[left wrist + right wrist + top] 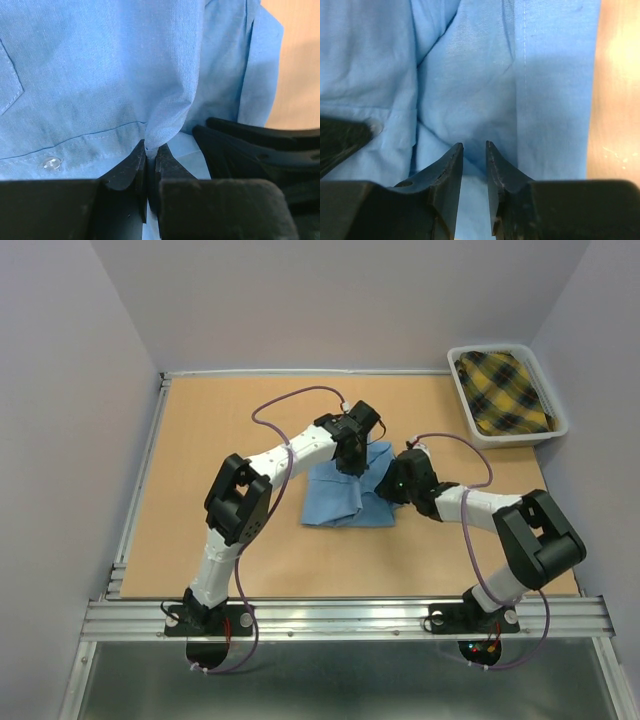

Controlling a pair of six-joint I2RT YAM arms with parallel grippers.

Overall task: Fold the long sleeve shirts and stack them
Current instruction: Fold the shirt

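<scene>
White arms (300, 447), black joints (237, 502), purple cables (298, 391), maybe base lights (487, 647)

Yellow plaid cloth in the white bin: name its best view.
Top external: the yellow plaid cloth lies in the white plastic bin, far right of the wooden table. Both wrist views miss it, showing the light blue shirt.

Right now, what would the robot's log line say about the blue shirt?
left pincer: shut on blue shirt fold | right pincer: slightly open, over shirt | shirt: partly folded on table
</scene>
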